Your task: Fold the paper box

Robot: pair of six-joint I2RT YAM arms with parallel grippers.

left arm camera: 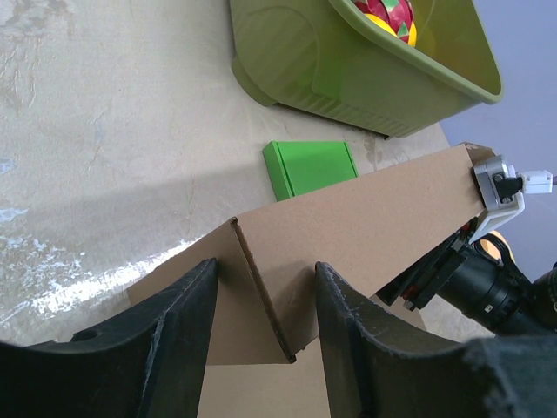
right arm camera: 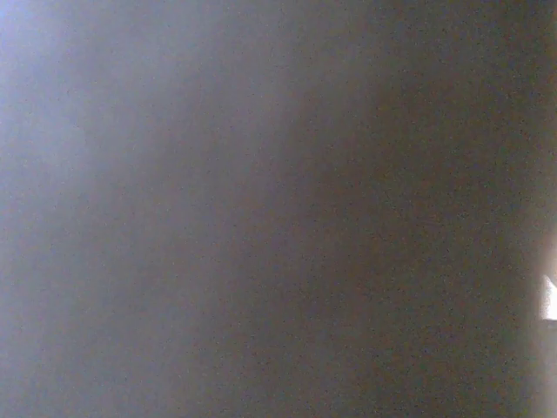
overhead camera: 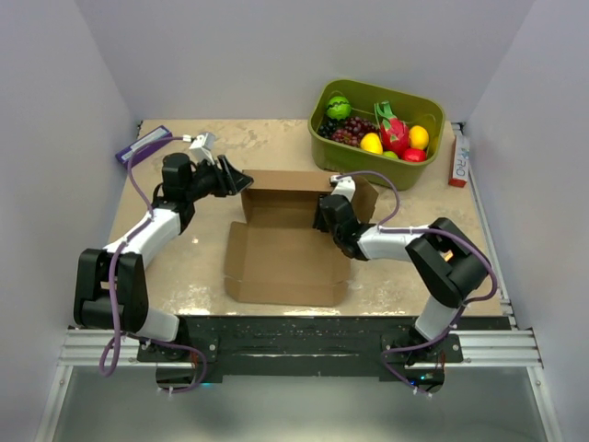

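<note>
Paper box (overhead camera: 285, 253), plain brown cardboard

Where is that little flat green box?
In the left wrist view the small flat green box lies on the table, between the olive-green fruit bin and the raised wall of the paper box.

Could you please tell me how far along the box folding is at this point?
Roughly midway, I'd judge. Done: the paper box has its rear wall up. In hand: the left end effector straddles the left rear corner flap, fingers apart; the right end effector sits at the right rear corner, grip unclear. Left: the big near panel lies flat, so nothing is closed yet.
</note>
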